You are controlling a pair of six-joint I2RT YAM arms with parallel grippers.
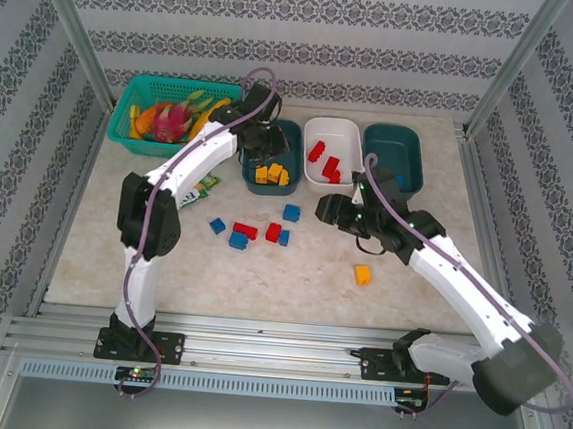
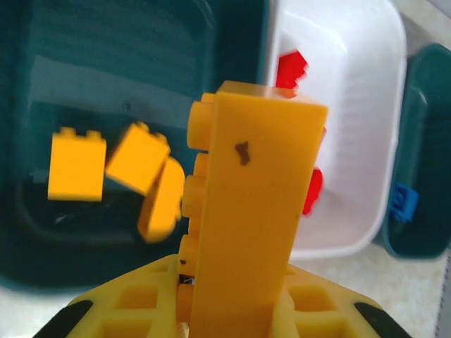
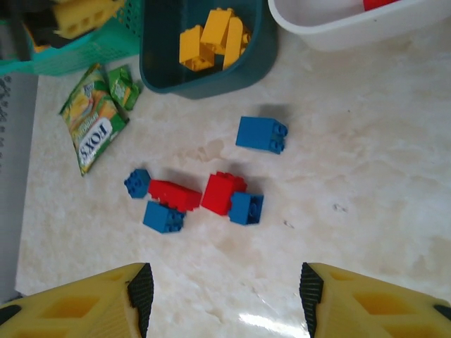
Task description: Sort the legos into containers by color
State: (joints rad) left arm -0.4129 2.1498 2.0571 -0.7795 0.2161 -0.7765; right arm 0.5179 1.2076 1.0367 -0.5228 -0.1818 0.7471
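- L gripper [image 2: 232,313], bottom centre of left wrist view: jaws clamped on tall yellow brick [image 2: 257,211], upright over left teal tub [image 2: 106,42]
- That tub holds loose yellow bricks [image 2: 77,165]; white tub [image 2: 352,91], upper right, has red bricks [image 2: 290,69]; right teal tub [image 2: 426,141], far right, has a blue brick [image 2: 402,201]
- R gripper [image 3: 222,299], bottom of right wrist view: jaws wide apart, empty, above table [image 3: 366,176]
- Mid-frame there: red + blue cluster [image 3: 224,192], single blue brick [image 3: 261,134] just above it; green snack packets [image 3: 91,130] at left
- Top view: lone orange brick [image 1: 363,274], right of centre
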